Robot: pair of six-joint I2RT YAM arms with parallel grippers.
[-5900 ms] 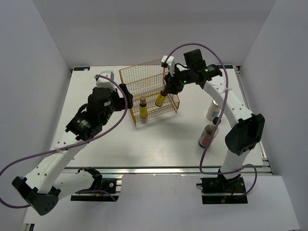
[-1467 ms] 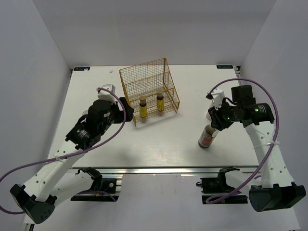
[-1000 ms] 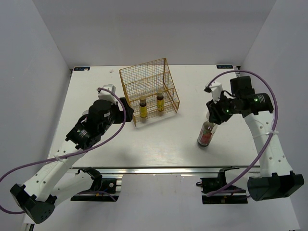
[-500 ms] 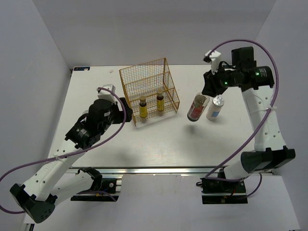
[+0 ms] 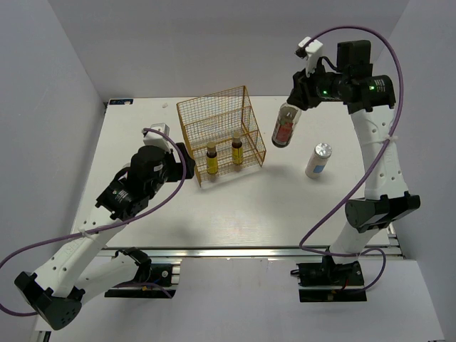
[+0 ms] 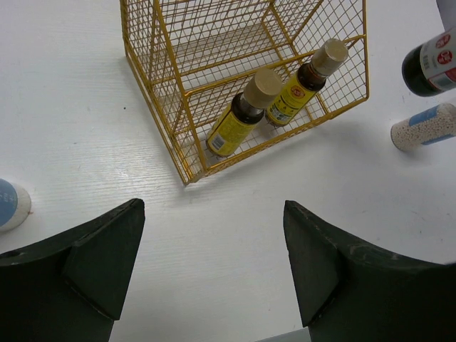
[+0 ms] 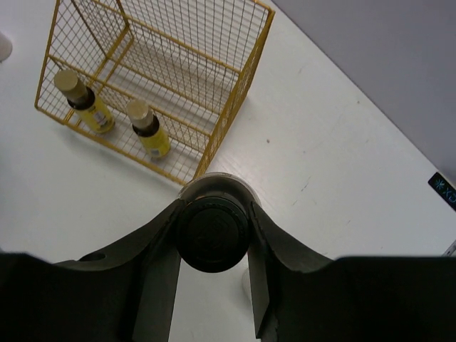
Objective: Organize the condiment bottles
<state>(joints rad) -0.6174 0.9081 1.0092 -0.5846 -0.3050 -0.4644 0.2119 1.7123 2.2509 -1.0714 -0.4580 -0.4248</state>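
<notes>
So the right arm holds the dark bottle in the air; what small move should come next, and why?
Probably move the dark brown bottle left until it is above the gold rack. The right gripper is shut on its cap, and the bottle hangs in the air just right of the rack, where two yellow bottles already stand in the lower tier.

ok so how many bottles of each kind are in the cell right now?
small amber-yellow bottles: 2, both in the gold wire rack
dark brown bottle: 1, held in the air by the right gripper
white bottles: 2, one on the table right of the rack, one cut off at the left wrist view's left edge
Total: 5
</notes>
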